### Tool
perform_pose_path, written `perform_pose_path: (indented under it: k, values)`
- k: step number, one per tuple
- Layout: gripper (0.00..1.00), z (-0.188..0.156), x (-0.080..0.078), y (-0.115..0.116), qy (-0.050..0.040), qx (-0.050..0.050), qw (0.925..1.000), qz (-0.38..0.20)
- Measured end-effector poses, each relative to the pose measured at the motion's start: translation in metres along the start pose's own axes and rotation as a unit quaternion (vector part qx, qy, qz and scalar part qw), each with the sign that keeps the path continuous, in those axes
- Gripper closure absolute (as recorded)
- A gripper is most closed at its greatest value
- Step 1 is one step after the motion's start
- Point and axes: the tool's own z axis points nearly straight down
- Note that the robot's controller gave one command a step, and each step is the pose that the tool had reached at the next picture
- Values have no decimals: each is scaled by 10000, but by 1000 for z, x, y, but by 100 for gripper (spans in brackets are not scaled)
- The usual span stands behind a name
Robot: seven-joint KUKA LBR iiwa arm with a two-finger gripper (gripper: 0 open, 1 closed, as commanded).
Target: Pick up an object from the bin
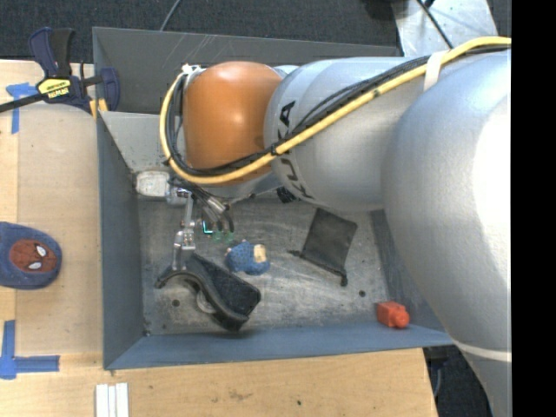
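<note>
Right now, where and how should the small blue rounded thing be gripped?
Probably grip the blue rounded thing across its middle, coming straight down from above: it is a compact lump lying free on the bin floor. Keep clear of the black curved piece just beside it.

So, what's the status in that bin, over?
Tool low in bin, left side, over black curved piece. Blue ball close beside. Grey pad, red lump well clear.

End effector — over black object.
</note>
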Motion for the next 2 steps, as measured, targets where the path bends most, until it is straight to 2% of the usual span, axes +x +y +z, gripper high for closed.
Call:
perform_pose_path:
  k: [1, 2]
  values:
    - [0, 75, 55, -31, -16, -1, 9994, 336]
    - [100, 71, 52, -29, -37, -15, 9994, 332]
